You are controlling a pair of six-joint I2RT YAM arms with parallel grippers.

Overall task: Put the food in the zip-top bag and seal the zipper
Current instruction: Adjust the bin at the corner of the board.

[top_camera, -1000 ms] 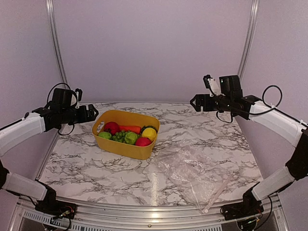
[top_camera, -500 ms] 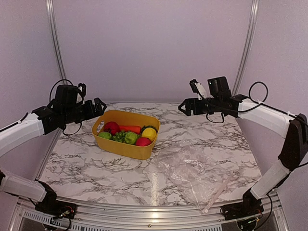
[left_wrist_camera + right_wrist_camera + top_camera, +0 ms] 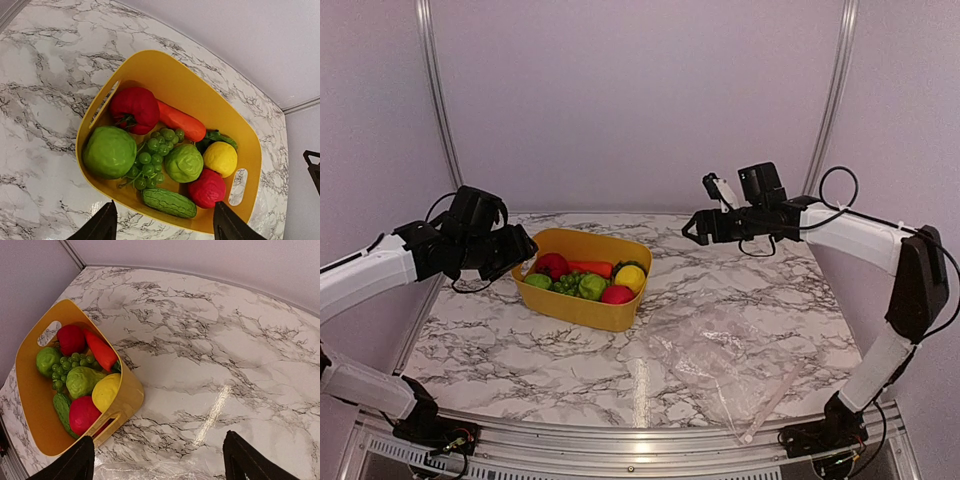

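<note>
From above, we've got the left gripper (image 3: 520, 250) hanging at the near-left end of the tub (image 3: 582, 300) and the right gripper (image 3: 692, 228) in the air beyond its far-right end. Both are empty. All the food (image 3: 585, 280) sits in the tub. The bag (image 3: 720, 360) lies flat on the table (image 3: 500, 340), right of the tub and well apart from both grippers, with its zipper (image 3: 772, 402) close to the near edge.

On the left wrist view we're looking straight down into the tub: apple (image 3: 134, 107), carrot (image 3: 180, 122), grapes (image 3: 152, 157), cucumber (image 3: 167, 202), lemon (image 3: 220, 158). The fingers (image 3: 105, 227) stand apart, with nothing between them.

On the right wrist view the jaws are spread wide and bare. The tub is off to the left, with a crinkle of bag just showing at the bottom.

Nothing is bagged yet, so we judge the first pick is in hand. Here's where it could go wrong:
- The pieces are packed tight, so a finger may wedge, catch the rim and drag the tub.
- Smooth, round fruit may squirt out of the pinch.
- The bag looks limp and flat, so its mouth may not open, or the film may slide towards the table edge
</note>
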